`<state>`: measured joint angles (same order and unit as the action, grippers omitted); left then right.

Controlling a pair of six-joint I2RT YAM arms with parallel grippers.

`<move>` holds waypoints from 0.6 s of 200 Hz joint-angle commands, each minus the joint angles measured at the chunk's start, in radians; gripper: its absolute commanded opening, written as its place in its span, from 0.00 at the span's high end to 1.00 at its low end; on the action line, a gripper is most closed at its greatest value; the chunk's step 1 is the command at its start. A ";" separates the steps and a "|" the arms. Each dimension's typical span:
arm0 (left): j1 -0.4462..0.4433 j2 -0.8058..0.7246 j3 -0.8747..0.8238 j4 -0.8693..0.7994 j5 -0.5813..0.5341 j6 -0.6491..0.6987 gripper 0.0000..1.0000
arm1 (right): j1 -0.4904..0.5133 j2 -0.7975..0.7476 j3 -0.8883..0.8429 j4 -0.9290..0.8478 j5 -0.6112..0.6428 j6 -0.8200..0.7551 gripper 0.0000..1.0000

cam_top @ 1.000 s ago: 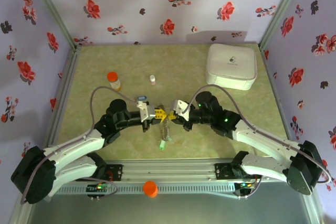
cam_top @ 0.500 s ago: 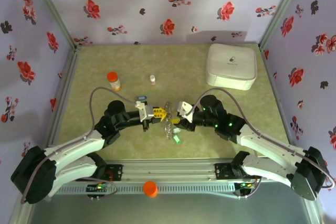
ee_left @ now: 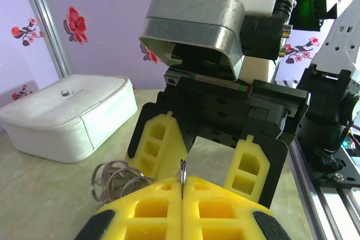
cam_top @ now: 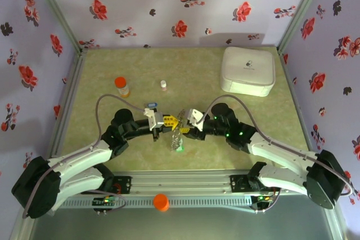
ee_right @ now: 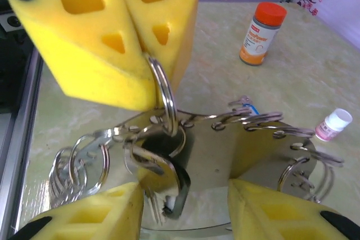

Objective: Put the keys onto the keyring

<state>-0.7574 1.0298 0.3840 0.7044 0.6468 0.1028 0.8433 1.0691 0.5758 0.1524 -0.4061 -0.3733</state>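
My left gripper (ee_left: 182,182) is shut on the edge of the keyring (ee_left: 182,168), a thin metal split ring standing up between its yellow fingers. In the right wrist view the keyring (ee_right: 163,95) hangs from the left gripper (ee_right: 151,80), and metal keys (ee_right: 161,179) dangle from it together with a shiny plate (ee_right: 247,150) strung with several small rings. My right gripper (ee_right: 184,188) stands open just in front, its fingers on either side of the keys and touching nothing. From above, the two grippers (cam_top: 168,121) (cam_top: 185,123) face each other, and a green key head (cam_top: 179,148) hangs below.
A white rounded-square box (cam_top: 248,71) sits at the back right. An orange-capped bottle (cam_top: 121,85) and a small white bottle (cam_top: 163,85) stand behind the grippers. An orange cap (cam_top: 161,202) rests on the front rail. Flowered walls close in the table.
The right gripper has gone from shut to open. The hanging bunch with the green key head swung right and has come back under the left gripper. The left gripper stays shut.
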 commanded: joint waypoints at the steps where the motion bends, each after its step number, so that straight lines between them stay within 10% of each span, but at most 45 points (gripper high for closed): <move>1: -0.006 -0.017 0.003 0.080 0.004 -0.021 1.00 | 0.007 0.027 -0.005 0.085 -0.053 0.037 0.56; 120: -0.006 -0.014 0.004 0.081 -0.001 -0.011 1.00 | 0.004 0.032 -0.016 0.130 -0.092 0.067 0.73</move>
<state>-0.7574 1.0302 0.3840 0.7265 0.6464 0.0986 0.8440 1.1072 0.5713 0.2432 -0.4770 -0.3222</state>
